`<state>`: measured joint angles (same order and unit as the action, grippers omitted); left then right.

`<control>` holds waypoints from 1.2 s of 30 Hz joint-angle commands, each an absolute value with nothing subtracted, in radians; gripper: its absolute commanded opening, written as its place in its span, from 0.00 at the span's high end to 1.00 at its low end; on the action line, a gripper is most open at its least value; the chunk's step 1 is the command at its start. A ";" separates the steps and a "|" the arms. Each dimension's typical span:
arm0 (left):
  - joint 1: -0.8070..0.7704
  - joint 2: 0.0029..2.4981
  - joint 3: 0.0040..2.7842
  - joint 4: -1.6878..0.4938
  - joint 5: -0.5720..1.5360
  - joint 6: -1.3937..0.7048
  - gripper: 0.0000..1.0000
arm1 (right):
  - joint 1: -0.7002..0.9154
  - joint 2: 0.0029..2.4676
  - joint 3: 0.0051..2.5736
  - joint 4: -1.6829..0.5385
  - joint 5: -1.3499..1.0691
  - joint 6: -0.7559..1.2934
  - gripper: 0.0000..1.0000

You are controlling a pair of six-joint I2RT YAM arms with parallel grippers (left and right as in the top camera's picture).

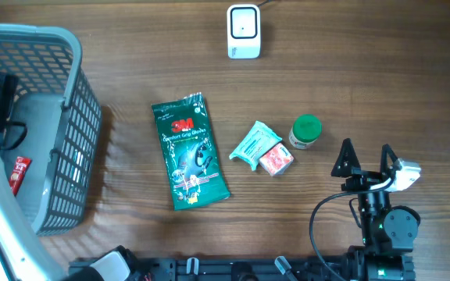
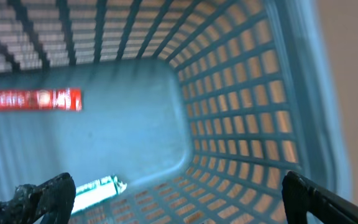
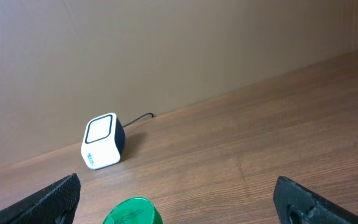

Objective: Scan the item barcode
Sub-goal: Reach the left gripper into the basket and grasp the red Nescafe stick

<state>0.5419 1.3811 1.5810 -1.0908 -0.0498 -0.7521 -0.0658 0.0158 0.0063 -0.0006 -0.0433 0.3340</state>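
Both claws stand wide, holding nothing: my left gripper (image 2: 176, 193) hangs inside the basket (image 1: 76, 125), its arm mostly cut off; right gripper (image 1: 366, 160) hovers over bare wood beside the green jar (image 1: 306, 130), scanner (image 1: 243, 31) well beyond

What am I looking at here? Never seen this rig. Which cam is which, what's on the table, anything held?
It is two robot arms at a wooden table, each with a two-finger gripper. One picture is from above; the other two come from cameras on the wrists.

From above: a white barcode scanner at the far edge, a green 3M gloves pack, a small teal and red packet, a green-capped jar, and a grey basket at left.

The left gripper is open over the basket, looking down at a red item inside. The right gripper is open near the jar, facing the scanner. Neither holds anything.
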 commanded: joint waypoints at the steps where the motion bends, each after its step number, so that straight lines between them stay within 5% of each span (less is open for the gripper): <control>1: 0.547 1.461 1.555 -1.136 -0.123 -0.989 0.00 | -0.060 0.014 0.005 0.003 -0.034 0.317 0.00; 14: 0.568 1.577 1.281 -1.068 -0.592 -1.340 0.00 | -0.060 0.014 0.005 0.003 -0.034 0.317 0.00; 25: 0.673 1.704 1.260 -1.028 -0.604 -1.330 0.00 | -0.060 0.014 0.005 0.003 -0.034 0.317 0.00; 36: 0.673 1.885 1.260 -1.008 -0.670 -1.314 0.19 | -0.060 0.014 0.005 0.003 -0.034 0.317 0.00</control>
<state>0.6689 1.8397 1.2675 -1.0088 -0.5831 -1.3144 -0.0658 0.0158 0.0063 -0.0002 -0.0433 0.3340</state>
